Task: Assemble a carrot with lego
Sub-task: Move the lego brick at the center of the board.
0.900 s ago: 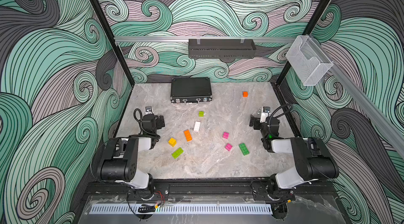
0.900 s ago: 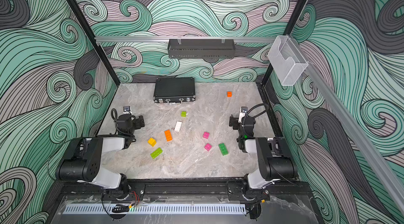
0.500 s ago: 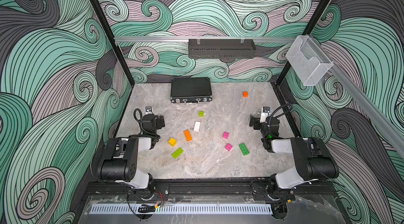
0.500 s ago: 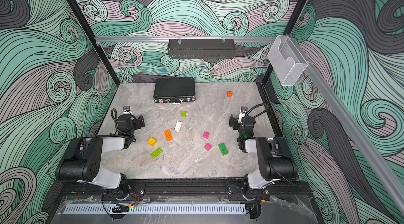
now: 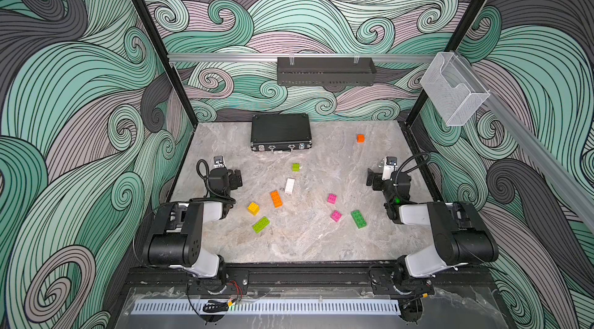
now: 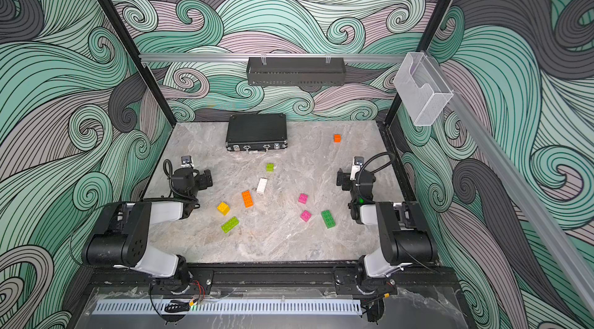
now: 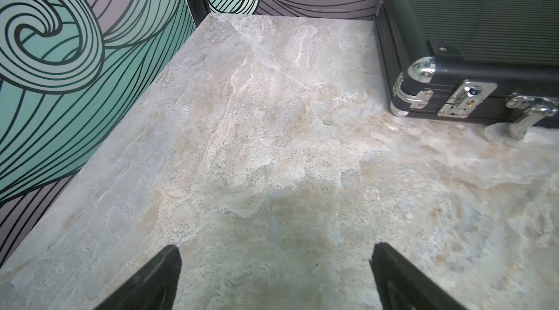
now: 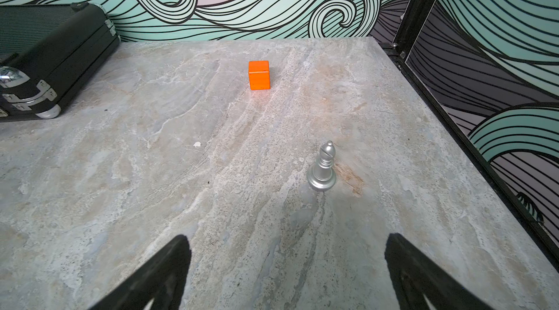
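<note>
Loose lego lies scattered mid-table in both top views: a lime square (image 5: 296, 167), a white oblong (image 5: 289, 186), an orange oblong (image 5: 276, 199), a yellow square (image 5: 253, 208), a lime oblong (image 5: 261, 224), two pink squares (image 5: 332, 198) (image 5: 336, 215) and a dark green oblong (image 5: 358, 218). All lie singly, none stacked. The carrot is out of view. My left gripper (image 5: 236, 178) (image 7: 275, 263) rests low at the left side, open over bare table. At the right side my right gripper (image 5: 371, 178) (image 8: 287, 251) is open too, holding nothing.
A shut black briefcase (image 5: 281, 131) lies at the back centre. A lone orange cube (image 5: 360, 138) (image 8: 259, 75) sits at the back right. A silver chess bishop (image 8: 322, 169) stands just ahead of the right gripper. Patterned walls enclose the table (image 5: 305, 240).
</note>
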`<state>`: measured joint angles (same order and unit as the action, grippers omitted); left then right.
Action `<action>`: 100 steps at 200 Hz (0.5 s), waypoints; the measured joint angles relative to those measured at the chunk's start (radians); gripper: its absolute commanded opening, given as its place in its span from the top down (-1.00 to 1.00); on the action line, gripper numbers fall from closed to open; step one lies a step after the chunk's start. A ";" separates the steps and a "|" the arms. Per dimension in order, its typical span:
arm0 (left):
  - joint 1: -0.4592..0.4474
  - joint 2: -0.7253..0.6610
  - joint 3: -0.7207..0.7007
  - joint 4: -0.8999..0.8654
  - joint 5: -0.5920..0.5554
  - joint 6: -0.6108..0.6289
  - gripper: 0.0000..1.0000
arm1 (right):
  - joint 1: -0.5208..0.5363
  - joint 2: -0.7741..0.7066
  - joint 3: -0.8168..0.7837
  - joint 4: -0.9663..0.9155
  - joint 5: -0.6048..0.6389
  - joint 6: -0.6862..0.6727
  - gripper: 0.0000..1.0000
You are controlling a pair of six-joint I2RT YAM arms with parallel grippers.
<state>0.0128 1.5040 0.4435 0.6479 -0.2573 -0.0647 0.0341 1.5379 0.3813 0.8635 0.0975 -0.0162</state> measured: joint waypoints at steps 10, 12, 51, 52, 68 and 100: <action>0.000 0.000 0.000 0.000 0.000 0.000 -0.97 | 0.000 0.000 0.000 0.000 0.000 0.000 -0.99; 0.000 0.000 0.000 0.000 0.000 0.000 -0.97 | 0.000 0.000 0.000 0.000 0.000 0.000 -0.99; -0.002 -0.006 0.140 -0.219 -0.006 0.005 -0.97 | 0.037 -0.127 0.154 -0.336 0.048 0.018 -0.99; -0.002 -0.006 0.147 -0.227 -0.006 0.004 -0.97 | 0.040 -0.133 0.163 -0.349 0.052 0.019 -0.99; -0.007 -0.027 0.265 -0.352 -0.018 -0.009 -0.97 | 0.101 -0.188 0.270 -0.478 0.082 0.032 -0.99; -0.018 -0.130 0.373 -0.546 -0.016 -0.078 -0.97 | 0.237 -0.171 0.496 -0.752 0.066 0.060 -0.99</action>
<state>-0.0048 1.3739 0.8162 0.1017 -0.2729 -0.1429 0.2710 1.3666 0.8768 0.1112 0.1631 0.0433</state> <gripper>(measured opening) 0.986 0.995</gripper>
